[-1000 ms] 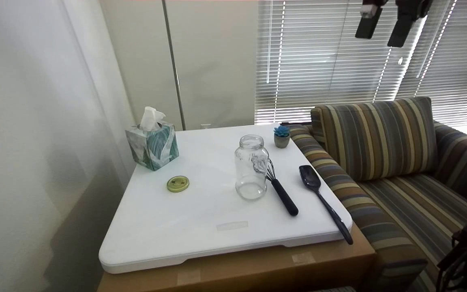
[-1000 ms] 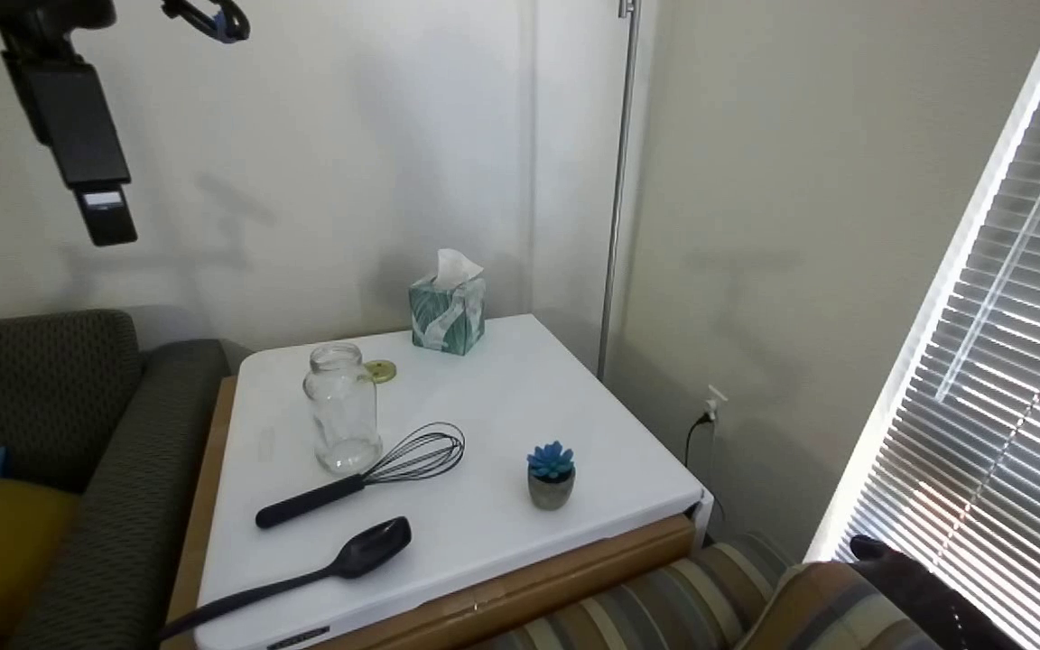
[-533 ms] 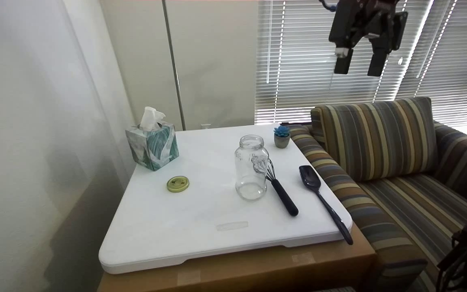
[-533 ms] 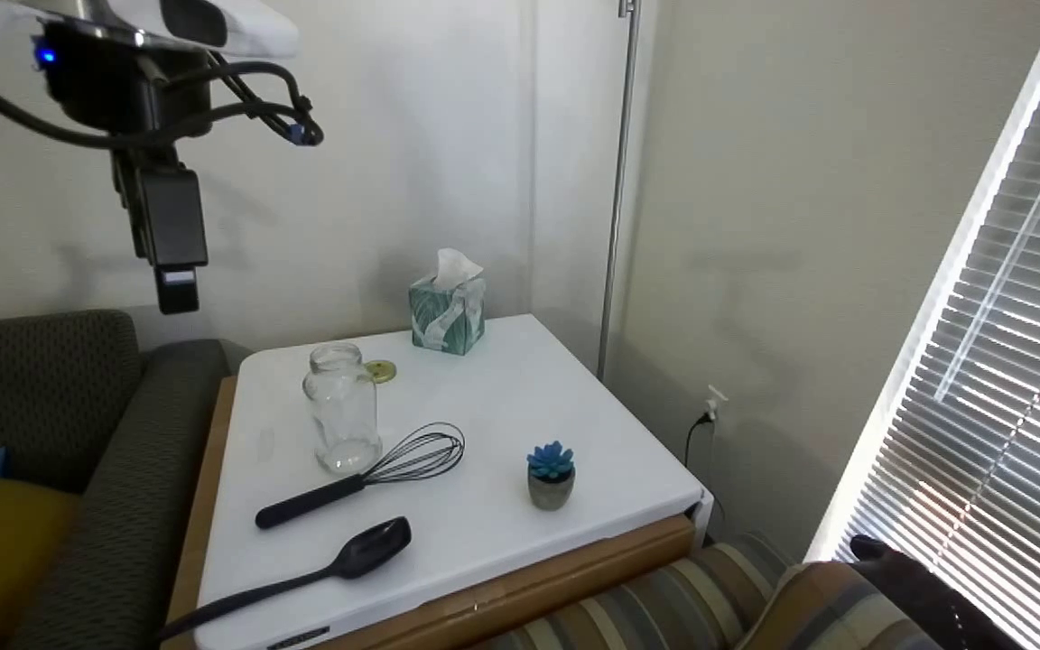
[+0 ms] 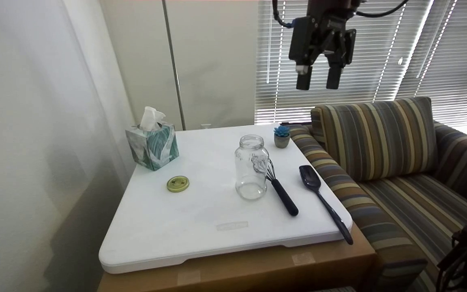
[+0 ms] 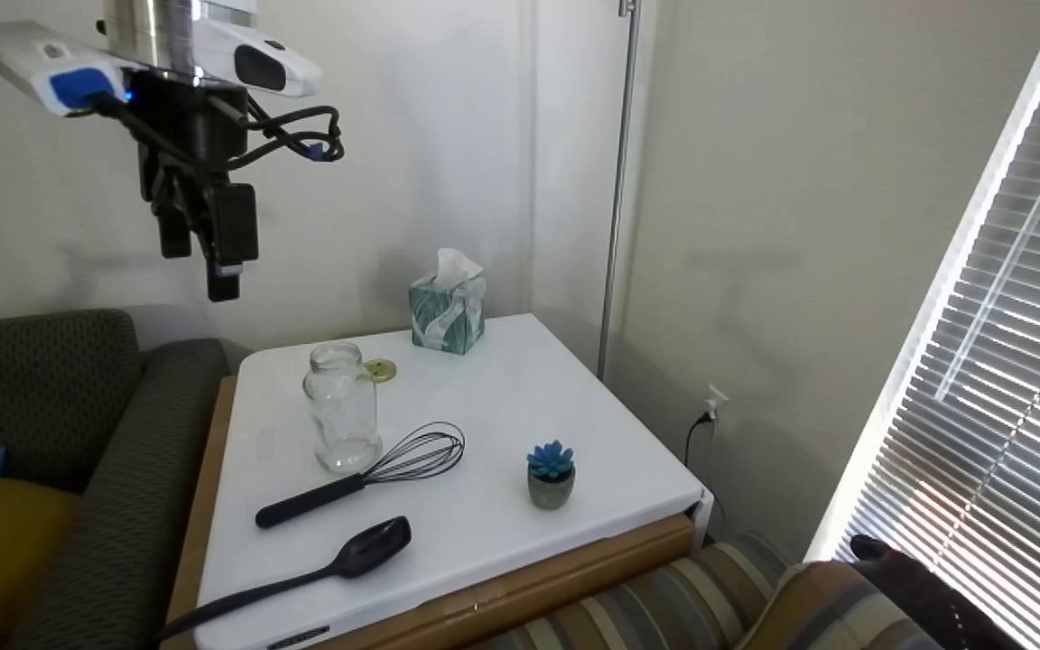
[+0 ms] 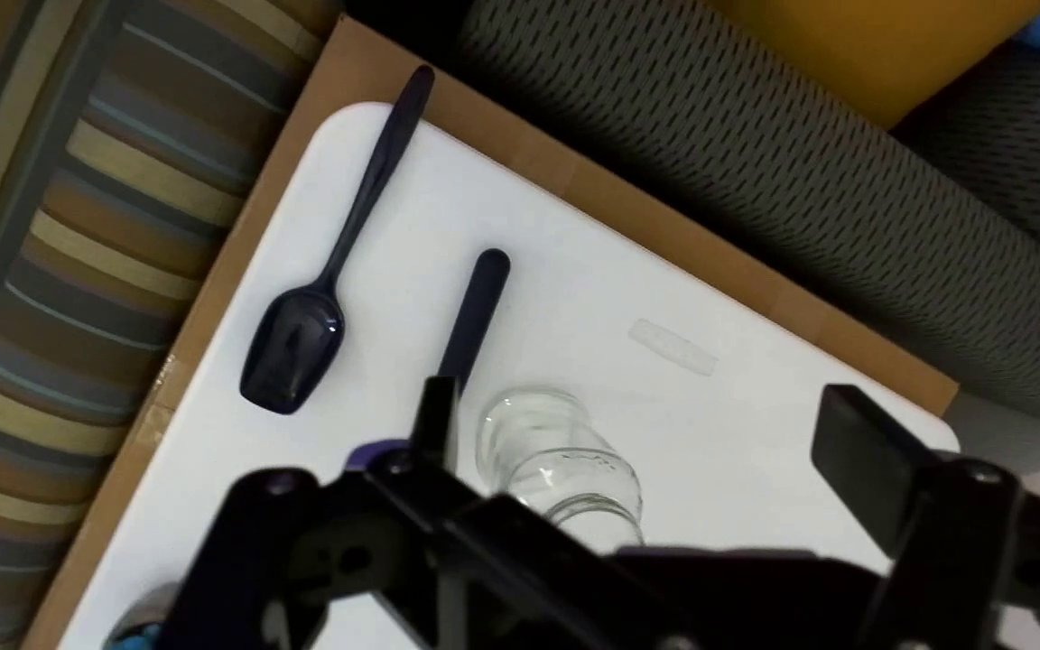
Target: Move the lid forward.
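Observation:
The lid (image 5: 178,184), a flat round yellow-green disc, lies flat on the white table (image 5: 201,227) in front of the tissue box. In an exterior view the lid (image 6: 383,371) is partly behind the glass jar. The lid is out of view in the wrist view. My gripper (image 5: 318,83) is open and empty, high above the table. The gripper also shows in an exterior view (image 6: 199,269), above the sofa side. In the wrist view the gripper's fingers (image 7: 642,406) stand wide apart, with the jar far below between them.
The clear glass jar (image 5: 251,170) stands upright near the table's middle. A black whisk (image 6: 348,487) lies beside it. A dark spoon (image 5: 326,202) lies near one edge. A small plant (image 6: 551,474) and a tissue box (image 5: 153,142) stand on the table. A striped armchair (image 5: 371,138) adjoins it.
My gripper has come down and across toward the table, moving left in an exterior view. It has turned a little, so both fingers now show in both exterior views. The lid has not moved.

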